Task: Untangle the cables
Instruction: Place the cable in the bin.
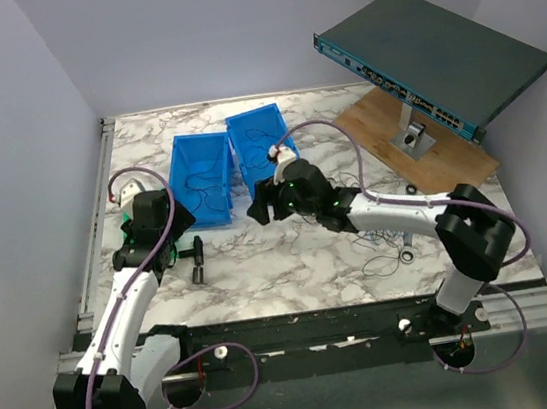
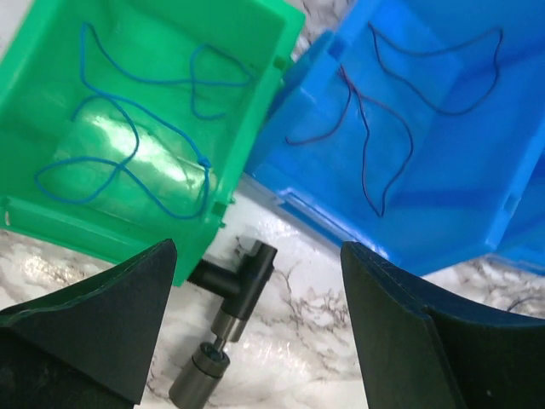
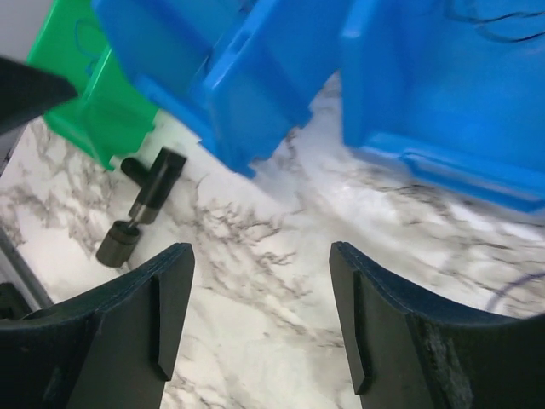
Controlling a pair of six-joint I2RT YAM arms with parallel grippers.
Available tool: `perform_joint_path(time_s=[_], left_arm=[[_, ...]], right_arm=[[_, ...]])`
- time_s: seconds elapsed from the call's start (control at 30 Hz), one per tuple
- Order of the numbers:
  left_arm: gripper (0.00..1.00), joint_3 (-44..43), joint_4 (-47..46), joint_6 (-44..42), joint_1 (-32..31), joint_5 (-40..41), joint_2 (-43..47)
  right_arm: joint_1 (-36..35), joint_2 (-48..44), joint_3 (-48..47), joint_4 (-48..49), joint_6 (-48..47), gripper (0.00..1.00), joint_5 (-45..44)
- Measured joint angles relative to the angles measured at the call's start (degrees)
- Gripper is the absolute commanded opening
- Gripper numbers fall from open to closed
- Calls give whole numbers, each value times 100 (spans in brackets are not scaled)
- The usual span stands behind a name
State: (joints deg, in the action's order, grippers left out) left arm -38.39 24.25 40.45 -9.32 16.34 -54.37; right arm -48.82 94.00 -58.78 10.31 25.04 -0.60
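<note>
A thin blue wire [image 2: 128,145] lies looped in a green bin [image 2: 255,51]. A thin dark wire [image 2: 383,128] lies in the left blue bin [image 1: 204,209]. Another dark wire [image 3: 485,21] lies in the right blue bin [image 1: 249,172]. A loose tangle of thin dark wires [image 1: 384,240] lies on the marble table right of centre. My left gripper [image 1: 178,227] is open and empty, just in front of the green and left blue bins; it also shows in the left wrist view [image 2: 258,281]. My right gripper [image 1: 266,208] is open and empty above bare marble in front of the blue bins; it also shows in the right wrist view [image 3: 260,256].
A black T-shaped tool [image 1: 196,256] lies on the table by the left gripper, and shows in the left wrist view [image 2: 234,290]. A dark network switch [image 1: 436,62] stands tilted on a wooden board [image 1: 449,156] at the back right. Lilac arm cables loop over both arms.
</note>
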Motion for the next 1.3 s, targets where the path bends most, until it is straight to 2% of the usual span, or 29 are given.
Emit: perform_joint_path(time_s=[0.13,0.3,0.37,0.6,0.83,0.93,1.23,1.3], left_arm=[[76,413,-439,24,356,-26,487],[75,798,-822,188,710,-98,841],[73,892,-977,236,831,-203,754],[62,1132,-1687,116,1014,-774,216],[54,1104,-2109,-122,1034,-1294,-461],[49,1036,-2223,-214,1036,-1469,-723],[42,610,-2505,-313,1032,-2109,-1381],[42,442,-2551,-317,1034,-2184,-1591]], right_arm=[[-372,601,-518,-15,70,73,20],[-673,1467,-1840,-315,177,76,-282],[-728,1694,-2166,-376,258,70,-566],[-739,2240,-2629,-828,496,63,-1475],[-734,2492,-2863,-1180,479,44,-2118],[-743,2498,-2994,-1322,426,40,-2433],[-514,2498,-3021,-1360,297,45,-2660],[-442,2498,-3032,-1375,273,54,-2660]])
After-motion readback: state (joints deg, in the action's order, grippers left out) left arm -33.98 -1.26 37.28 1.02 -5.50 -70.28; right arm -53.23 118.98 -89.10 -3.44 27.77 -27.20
